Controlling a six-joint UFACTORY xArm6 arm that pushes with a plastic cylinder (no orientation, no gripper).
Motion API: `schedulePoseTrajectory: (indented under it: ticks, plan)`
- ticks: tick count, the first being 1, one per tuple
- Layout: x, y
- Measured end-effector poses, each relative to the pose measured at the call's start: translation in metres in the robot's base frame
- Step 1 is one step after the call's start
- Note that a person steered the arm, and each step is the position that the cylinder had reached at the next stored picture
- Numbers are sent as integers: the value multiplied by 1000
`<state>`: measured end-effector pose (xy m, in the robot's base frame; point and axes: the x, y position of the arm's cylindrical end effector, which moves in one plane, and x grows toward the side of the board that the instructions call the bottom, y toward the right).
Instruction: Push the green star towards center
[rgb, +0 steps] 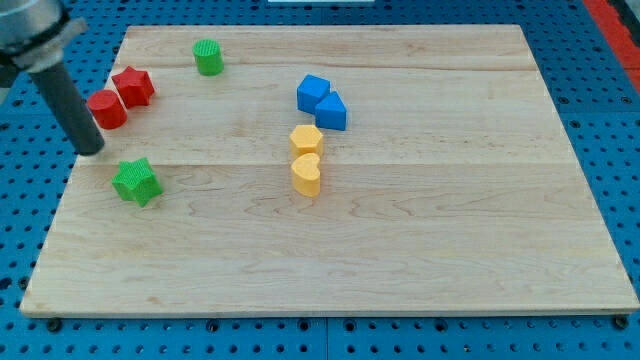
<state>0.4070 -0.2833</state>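
Observation:
The green star (136, 182) lies on the wooden board (420, 240) near its left edge, a little below mid-height. My tip (91, 150) is at the end of the dark rod coming down from the view's top left. It sits just up and to the left of the green star, a short gap apart, and just below the red cylinder (106, 109).
A red star (132, 87) touches the red cylinder at the upper left. A green cylinder (208, 57) stands near the top edge. Two blue blocks (321, 101) and two yellow blocks (306, 158) sit around the board's middle.

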Motion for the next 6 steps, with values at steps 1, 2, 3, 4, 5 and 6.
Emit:
schedulePoseTrajectory:
  ticks: [1, 2, 3, 4, 5, 6]
  plan:
    - [-37, 14]
    - [-37, 50]
    - [-11, 5]
    - [59, 7]
    - [89, 64]
    - [96, 89]
